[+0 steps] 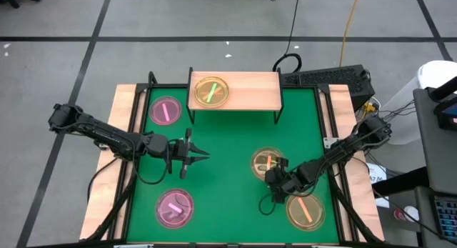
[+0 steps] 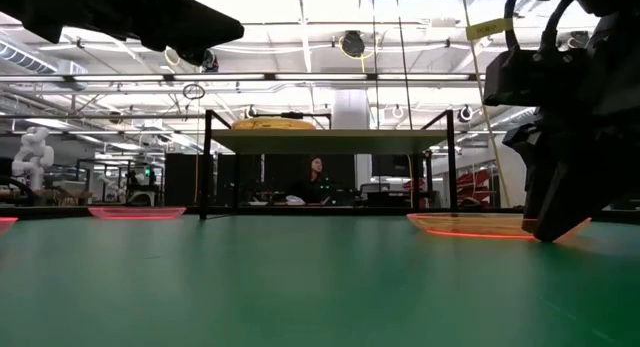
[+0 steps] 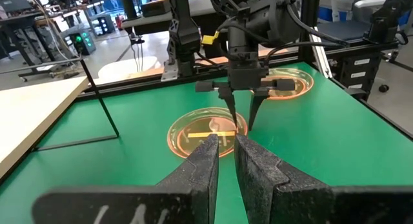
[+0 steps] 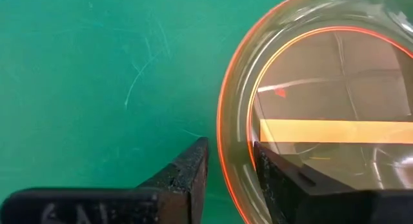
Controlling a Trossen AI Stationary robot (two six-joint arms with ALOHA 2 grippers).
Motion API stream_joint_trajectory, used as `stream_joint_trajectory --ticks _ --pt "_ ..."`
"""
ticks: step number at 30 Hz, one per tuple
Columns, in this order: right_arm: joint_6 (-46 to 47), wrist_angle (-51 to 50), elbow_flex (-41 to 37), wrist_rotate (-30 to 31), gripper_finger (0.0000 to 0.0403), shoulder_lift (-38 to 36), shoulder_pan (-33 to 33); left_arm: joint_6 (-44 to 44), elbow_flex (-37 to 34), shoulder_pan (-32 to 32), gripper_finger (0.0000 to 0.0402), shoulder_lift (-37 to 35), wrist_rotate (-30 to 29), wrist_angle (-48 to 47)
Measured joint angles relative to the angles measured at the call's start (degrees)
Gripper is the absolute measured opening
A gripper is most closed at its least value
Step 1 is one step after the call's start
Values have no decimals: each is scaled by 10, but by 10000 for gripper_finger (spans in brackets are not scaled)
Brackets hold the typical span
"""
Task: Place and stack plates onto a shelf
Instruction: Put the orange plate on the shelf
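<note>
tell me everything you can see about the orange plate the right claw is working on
The orange plate is a small round see-through dish with a raised rim that glows orange and a yellow bar across its middle. It looks like clear tinted plastic. It lies flat on the green table, right of centre, in front of the shelf. The right claw straddles its rim, one finger outside and one inside. The right wrist view does not show whether the fingers press the rim.

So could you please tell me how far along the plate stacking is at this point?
Done: one green-barred plate sits on the shelf.

In hand: the right gripper straddles the rim of an amber plate on the table; the left gripper hangs mid-table, holding nothing.

Left: that plate, two pink plates and another amber plate.
</note>
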Motion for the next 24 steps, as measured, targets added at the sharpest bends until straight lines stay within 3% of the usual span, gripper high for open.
stream_joint_trajectory --ticks 4,9,15,19,24 --pt "-9 -2 0 19 86 -2 1 1 0 0 58 0 0 0" --pt "-37 -5 5 39 15 -6 3 2 0 0 58 0 0 0" --pt "-71 -15 37 105 2 -21 -6 2 0 0 58 0 0 0" --pt "-125 -21 75 184 1 -38 -13 2 0 0 58 0 0 0" --pt "-248 -11 152 336 0 -48 -28 5 0 0 58 0 0 0"
